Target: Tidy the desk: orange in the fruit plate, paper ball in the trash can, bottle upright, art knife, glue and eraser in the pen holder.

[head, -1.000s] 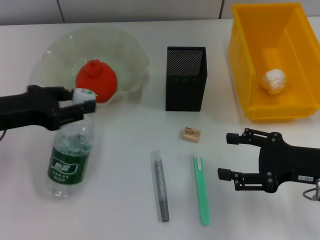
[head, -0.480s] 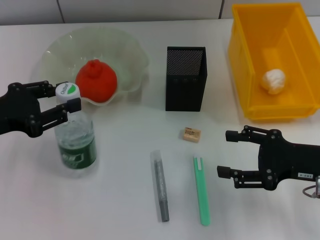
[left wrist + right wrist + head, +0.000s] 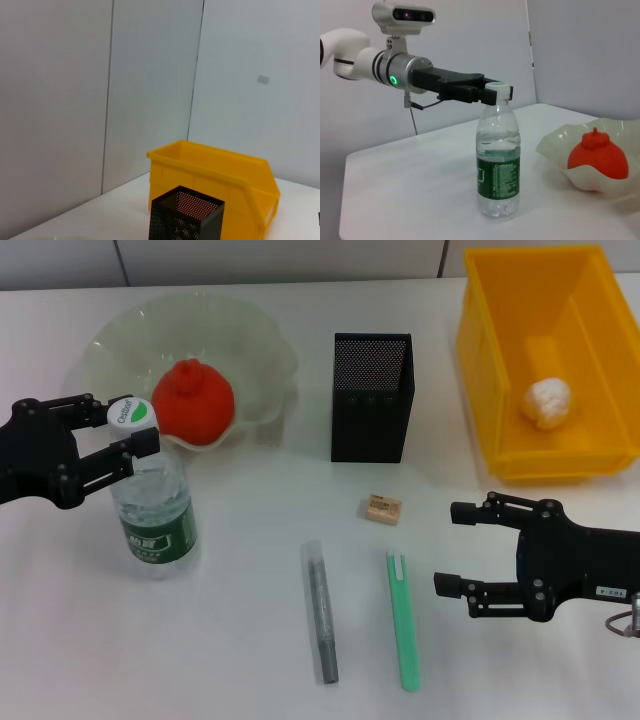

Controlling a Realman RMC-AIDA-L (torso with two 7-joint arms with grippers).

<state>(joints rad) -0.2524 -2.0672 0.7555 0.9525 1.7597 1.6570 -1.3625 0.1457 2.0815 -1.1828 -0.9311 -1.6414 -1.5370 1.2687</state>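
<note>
The clear bottle (image 3: 152, 510) with a green label stands upright on the table in front of the fruit plate (image 3: 250, 335). My left gripper (image 3: 127, 420) is shut on its white cap; the right wrist view shows the bottle (image 3: 497, 165) and that gripper (image 3: 490, 93) from the side. The orange (image 3: 192, 400) lies in the plate. The paper ball (image 3: 545, 401) sits in the yellow trash can (image 3: 480, 340). The eraser (image 3: 383, 508), grey glue stick (image 3: 321, 610) and green art knife (image 3: 403, 620) lie in front of the black mesh pen holder (image 3: 372, 395). My right gripper (image 3: 447, 548) hovers open to the right of the knife.
The left wrist view shows only the trash can (image 3: 215, 170), the pen holder (image 3: 185, 215) and the wall behind. The plate (image 3: 555, 145) holding the orange (image 3: 597, 157) stands close beside the bottle.
The left gripper has raised the bottle by its cap from lying tilted to standing upright. The right arm has stayed still.
</note>
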